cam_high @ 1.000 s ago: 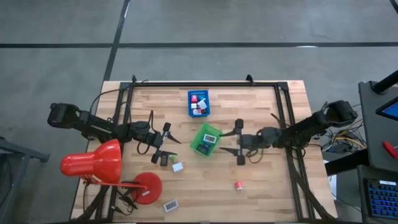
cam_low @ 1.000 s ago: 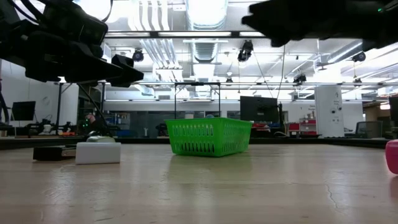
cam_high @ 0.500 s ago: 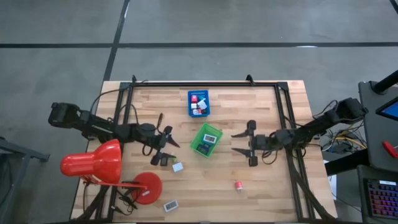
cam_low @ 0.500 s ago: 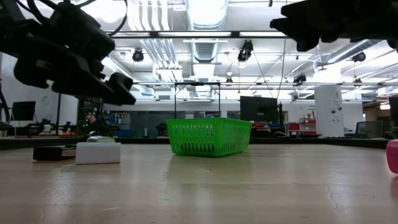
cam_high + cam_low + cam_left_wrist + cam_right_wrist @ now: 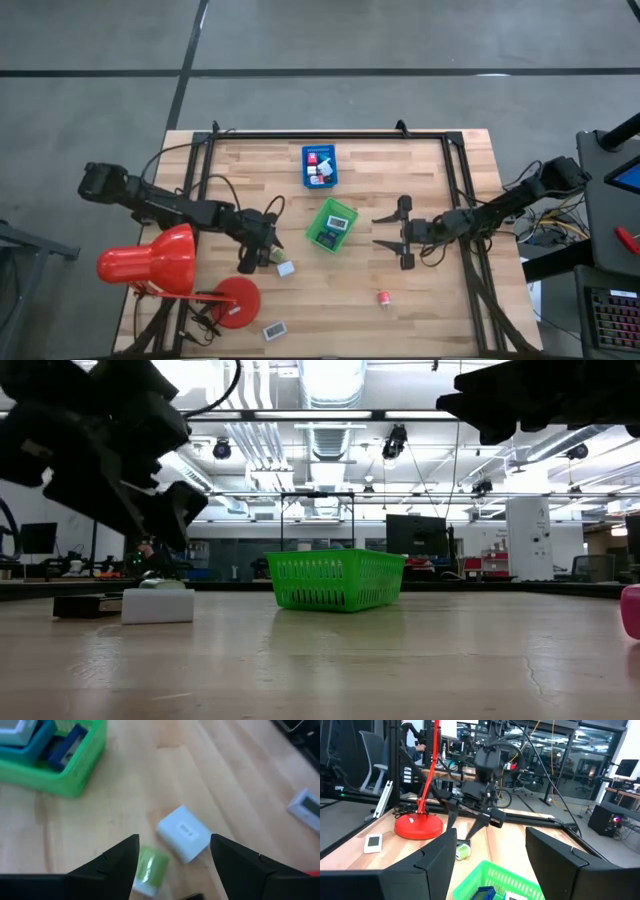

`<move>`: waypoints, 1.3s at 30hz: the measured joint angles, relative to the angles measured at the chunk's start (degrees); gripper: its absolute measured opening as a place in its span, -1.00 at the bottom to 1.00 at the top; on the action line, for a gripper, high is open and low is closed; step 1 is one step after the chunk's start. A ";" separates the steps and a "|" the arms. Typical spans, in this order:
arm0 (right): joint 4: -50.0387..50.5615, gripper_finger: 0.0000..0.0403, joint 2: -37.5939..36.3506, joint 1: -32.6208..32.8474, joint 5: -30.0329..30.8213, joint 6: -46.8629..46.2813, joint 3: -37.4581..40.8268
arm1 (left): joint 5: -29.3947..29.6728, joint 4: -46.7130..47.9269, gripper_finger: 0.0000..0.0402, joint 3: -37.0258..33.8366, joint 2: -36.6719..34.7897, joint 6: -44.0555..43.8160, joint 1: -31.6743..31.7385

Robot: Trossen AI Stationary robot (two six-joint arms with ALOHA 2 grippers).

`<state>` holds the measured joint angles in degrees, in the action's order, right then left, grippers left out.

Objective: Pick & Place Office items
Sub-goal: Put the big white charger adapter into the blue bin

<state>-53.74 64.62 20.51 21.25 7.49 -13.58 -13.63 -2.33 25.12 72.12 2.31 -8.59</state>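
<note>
Red desk lamp [image 5: 150, 262] at table's left edge. Left gripper [image 5: 172, 851] above white cube [image 5: 183, 833] and green piece [image 5: 149, 870], jaws apart, empty. Green tray [image 5: 331, 224] centre, holding items. Right gripper [image 5: 381, 229] beside tray, jaws apart, empty. Pink-red piece [image 5: 383, 298] near front.

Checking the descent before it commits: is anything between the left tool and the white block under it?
Nothing visible. The left tool hangs open right above the white block, with bare wood around it. A small green piece lies beside the block, close to one finger.
</note>
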 joint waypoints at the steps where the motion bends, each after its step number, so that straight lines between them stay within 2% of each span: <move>1: -0.01 0.13 0.00 0.00 0.02 0.00 0.00 | -0.03 0.90 0.25 0.72 0.00 -0.50 -0.54; 4: 0.04 0.13 0.00 0.00 0.84 0.00 0.00 | 0.14 4.00 0.25 3.10 -0.02 -1.79 -2.42; 13: 0.46 0.13 0.00 0.00 1.96 0.00 0.00 | 7.73 5.81 0.25 7.80 2.23 -12.83 -8.70; 20: 1.24 0.13 0.00 -0.02 3.00 -0.36 0.00 | 8.99 5.88 0.25 11.95 9.85 -20.56 -11.97; 29: 1.73 0.13 0.00 0.00 2.98 -0.46 0.00 | 13.75 18.24 0.25 21.40 20.41 -22.71 -12.71; 39: 2.60 0.13 0.00 0.00 2.94 -0.43 0.00 | 16.96 20.23 0.25 24.64 23.27 -25.61 -12.75</move>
<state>-51.13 64.62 20.51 24.18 7.05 -13.58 3.32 17.90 49.76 95.39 -23.30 -21.34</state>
